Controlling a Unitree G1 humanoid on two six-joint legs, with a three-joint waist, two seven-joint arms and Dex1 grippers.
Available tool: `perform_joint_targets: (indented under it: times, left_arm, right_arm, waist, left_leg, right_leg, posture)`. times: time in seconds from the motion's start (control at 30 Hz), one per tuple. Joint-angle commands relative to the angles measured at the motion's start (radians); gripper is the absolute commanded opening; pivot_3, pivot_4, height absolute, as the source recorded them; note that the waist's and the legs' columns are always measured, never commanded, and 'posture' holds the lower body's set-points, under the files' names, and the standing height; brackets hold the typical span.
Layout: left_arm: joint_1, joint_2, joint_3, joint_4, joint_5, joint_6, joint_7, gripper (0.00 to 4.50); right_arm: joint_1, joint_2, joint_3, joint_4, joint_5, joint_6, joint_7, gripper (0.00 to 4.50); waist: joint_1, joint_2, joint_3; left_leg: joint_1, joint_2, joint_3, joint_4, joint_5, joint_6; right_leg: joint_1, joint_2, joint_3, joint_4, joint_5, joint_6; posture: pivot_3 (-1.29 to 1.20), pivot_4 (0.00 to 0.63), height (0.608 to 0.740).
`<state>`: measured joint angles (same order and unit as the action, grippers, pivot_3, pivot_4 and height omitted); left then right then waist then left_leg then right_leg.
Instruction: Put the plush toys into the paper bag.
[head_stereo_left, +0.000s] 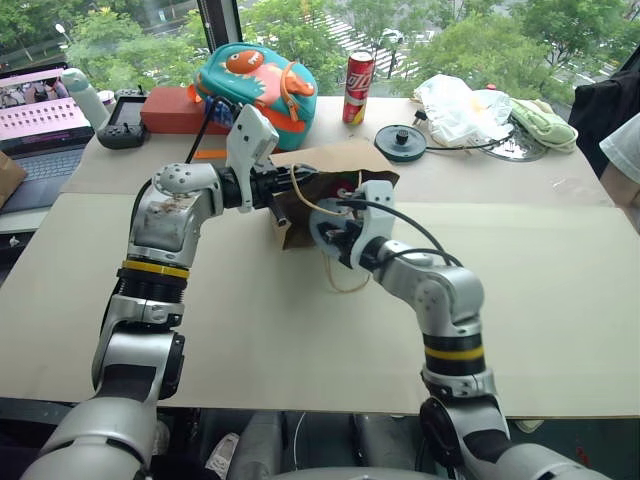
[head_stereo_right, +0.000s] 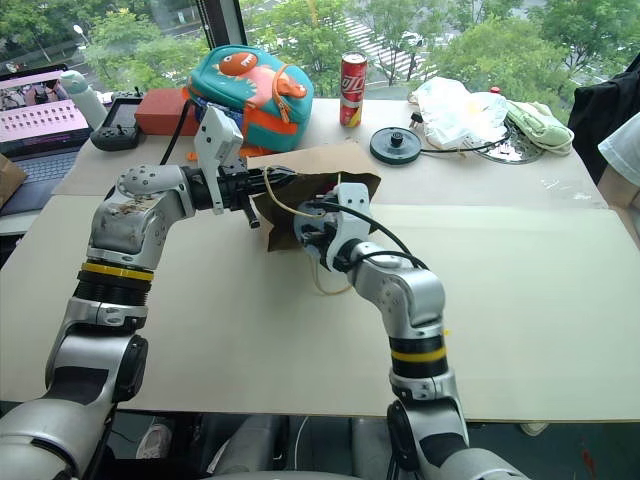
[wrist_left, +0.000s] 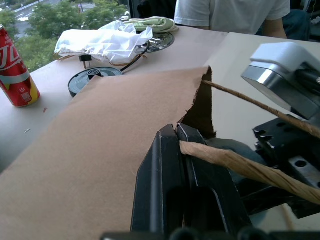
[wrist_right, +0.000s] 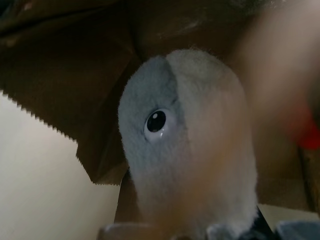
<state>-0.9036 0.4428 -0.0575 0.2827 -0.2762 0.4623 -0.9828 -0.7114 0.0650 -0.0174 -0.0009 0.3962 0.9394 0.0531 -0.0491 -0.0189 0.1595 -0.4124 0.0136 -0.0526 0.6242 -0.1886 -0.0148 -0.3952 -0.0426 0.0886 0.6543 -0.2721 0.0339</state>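
Observation:
The brown paper bag (head_stereo_left: 345, 160) lies on its side at mid-table, its mouth facing me. My left gripper (head_stereo_left: 283, 198) is shut on one twisted-cord handle (wrist_left: 240, 165) and holds the mouth's upper edge up. At the bag's mouth, my right gripper (head_stereo_left: 330, 222) is shut on the pale grey-blue plush toy (wrist_right: 185, 145), which has one black eye. The toy sits just inside the dark opening. A blurred red patch (wrist_right: 310, 135) shows deeper in the bag; I cannot tell what it is.
Along the table's far edge stand a teal backpack (head_stereo_left: 255, 85), a red can (head_stereo_left: 358, 87), a black disc (head_stereo_left: 400, 142) and a white plastic bag (head_stereo_left: 460, 105). A laptop (head_stereo_left: 40, 125) sits far left. A person in a white shirt (wrist_left: 235, 15) is at the right.

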Motion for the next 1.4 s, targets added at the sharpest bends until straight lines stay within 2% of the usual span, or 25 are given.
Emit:
perform_joint_targets:
  times: [0.03,0.2,0.37,0.53,0.63,0.77,0.93,1.1,1.4]
  left_arm:
    - [-0.016,0.0,0.0,-0.055,-0.017,0.002,-0.01,0.0]
    - [-0.016,-0.002,-0.001,-0.055,-0.016,0.003,-0.014,0.0]
    - [-0.015,-0.002,-0.003,-0.054,-0.013,0.001,-0.017,0.0]
    - [-0.005,0.007,-0.003,-0.053,-0.009,-0.006,-0.023,0.0]
    - [0.001,0.011,-0.001,-0.057,-0.01,-0.006,-0.025,0.0]
    - [0.009,0.016,0.0,-0.058,-0.012,-0.011,-0.032,0.0]
    - [0.014,0.017,0.006,-0.053,-0.034,0.0,-0.059,0.0]
    - [0.014,0.01,0.005,-0.052,-0.046,0.007,-0.072,0.0]
    - [0.005,-0.003,-0.002,-0.058,-0.058,0.013,-0.074,0.0]
  right_arm:
    - [-0.1,0.042,-0.02,0.132,-0.039,-0.118,-0.028,0.44]
    - [-0.197,0.085,-0.038,0.27,-0.056,-0.204,-0.07,0.44]
    - [-0.226,0.094,-0.044,0.304,-0.048,-0.239,-0.074,0.44]
    - [-0.197,0.073,-0.009,0.214,-0.03,-0.186,-0.039,0.44]
    - [-0.157,0.02,0.028,0.112,-0.035,-0.112,-0.001,0.44]
    - [-0.043,-0.07,0.043,-0.128,-0.017,0.05,0.026,0.44]
    - [0.037,-0.106,0.021,-0.342,0.028,0.204,0.014,0.44]
    - [0.052,-0.082,0.021,-0.369,0.018,0.238,-0.012,0.44]
    - [0.017,-0.02,0.044,-0.281,-0.012,0.188,-0.022,0.44]
  waist:
    - [-0.001,0.0,0.0]
    - [-0.002,0.0,0.0]
    - [-0.01,0.0,0.0]
    - [-0.019,0.0,0.0]
    - [-0.023,0.0,0.0]
    - [-0.017,0.0,0.0]
    - [-0.011,0.0,0.0]
    - [-0.022,0.0,0.0]
    - [-0.019,0.0,0.0]
  left_leg:
    - [0.0,0.0,0.0,0.0,0.0,0.0]
    - [-0.001,0.0,0.0,-0.001,0.0,0.0]
    - [-0.002,0.0,0.0,-0.001,0.0,0.0]
    - [-0.003,0.0,0.001,-0.001,0.0,0.0]
    - [-0.003,0.0,0.001,-0.001,0.0,0.0]
    - [-0.003,0.001,0.0,-0.001,0.0,0.0]
    - [-0.004,0.0,0.001,0.0,0.0,0.0]
    - [-0.002,0.001,0.001,0.0,0.0,0.0]
    - [-0.003,0.001,0.001,0.0,0.0,0.0]
  right_leg:
    - [-0.001,0.0,0.0,0.001,0.0,0.0]
    - [-0.003,0.0,0.0,0.003,0.0,0.0]
    - [-0.006,0.0,0.0,0.004,0.0,0.0]
    - [-0.008,0.0,0.0,0.007,0.0,0.0]
    - [-0.008,0.0,-0.001,0.008,0.0,0.0]
    - [-0.008,0.0,-0.001,0.008,0.0,0.0]
    - [-0.008,-0.001,-0.001,0.007,0.0,0.0]
    - [-0.008,0.001,-0.001,0.007,0.0,0.0]
    - [-0.008,0.0,-0.001,0.008,0.0,0.0]
  posture:
    - [0.0,0.15,0.739]
    - [0.0,0.15,0.739]
    - [0.0,0.15,0.739]
    - [0.0,0.15,0.739]
    - [0.0,0.15,0.739]
    - [0.0,0.15,0.739]
    - [0.0,0.15,0.739]
    - [0.0,0.15,0.739]
    - [0.0,0.15,0.739]
